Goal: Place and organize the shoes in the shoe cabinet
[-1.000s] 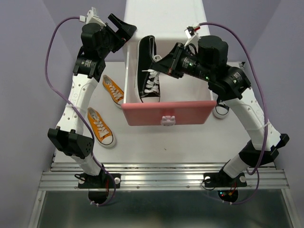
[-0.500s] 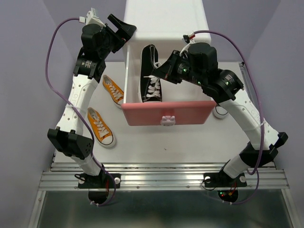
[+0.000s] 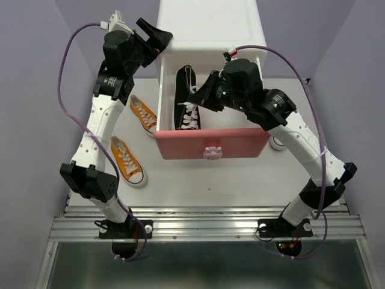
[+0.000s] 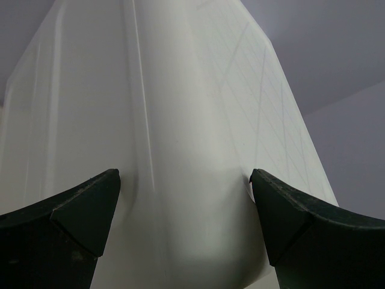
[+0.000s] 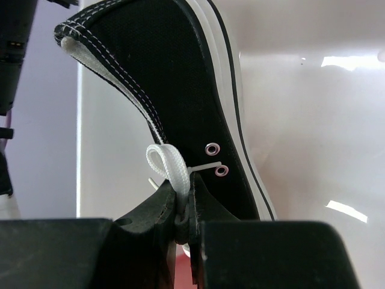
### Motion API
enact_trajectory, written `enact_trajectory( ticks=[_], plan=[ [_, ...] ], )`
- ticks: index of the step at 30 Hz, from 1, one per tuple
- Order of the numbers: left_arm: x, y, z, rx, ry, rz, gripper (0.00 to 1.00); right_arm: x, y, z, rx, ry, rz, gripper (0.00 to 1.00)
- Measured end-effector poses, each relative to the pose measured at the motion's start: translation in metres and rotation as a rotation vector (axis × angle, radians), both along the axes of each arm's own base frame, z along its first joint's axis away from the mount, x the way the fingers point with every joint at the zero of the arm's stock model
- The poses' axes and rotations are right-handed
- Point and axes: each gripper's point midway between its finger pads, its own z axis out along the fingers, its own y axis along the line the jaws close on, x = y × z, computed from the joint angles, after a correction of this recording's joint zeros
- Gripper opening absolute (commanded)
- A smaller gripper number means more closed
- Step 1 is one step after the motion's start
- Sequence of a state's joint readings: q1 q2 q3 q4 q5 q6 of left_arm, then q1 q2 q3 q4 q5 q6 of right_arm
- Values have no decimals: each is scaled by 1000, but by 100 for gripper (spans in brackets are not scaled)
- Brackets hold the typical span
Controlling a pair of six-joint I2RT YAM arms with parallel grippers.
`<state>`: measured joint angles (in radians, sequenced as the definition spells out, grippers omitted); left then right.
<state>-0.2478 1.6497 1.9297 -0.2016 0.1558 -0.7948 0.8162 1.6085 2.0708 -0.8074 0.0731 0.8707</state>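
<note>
Right fingers [image 5: 150, 220], pinched tight on the lace of black shoe [image 3: 186, 105], have lowered it into pink drawer [image 3: 210, 144], so release looks near; left fingers [image 4: 72, 211] spread wide around cabinet [image 4: 180, 120].

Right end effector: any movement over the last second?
Yes. In the top view the right end effector, shut on the lace of the black shoe, shifted left and toward the pink drawer front.

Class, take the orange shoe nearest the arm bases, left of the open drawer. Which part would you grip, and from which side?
Grip the near orange shoe at its heel collar, one finger inside the opening, one outside, coming straight down. It sits sole down, opening up, rim exposed. The left hand suits, likely: the right hand holds the black shoe.
</note>
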Motion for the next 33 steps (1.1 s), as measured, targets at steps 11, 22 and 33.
enact_trajectory(
  ticks=[11,22,33],
  plan=[
    [1,1,-1,-7,1,10,99,3,8,-21,-37,51,-3,1],
    [0,2,-1,-15,-1,18,99,8,16,-43,-80,96,6,1],
    [0,3,-1,-18,-2,20,99,15,30,-50,-97,95,37,1]
  ],
)
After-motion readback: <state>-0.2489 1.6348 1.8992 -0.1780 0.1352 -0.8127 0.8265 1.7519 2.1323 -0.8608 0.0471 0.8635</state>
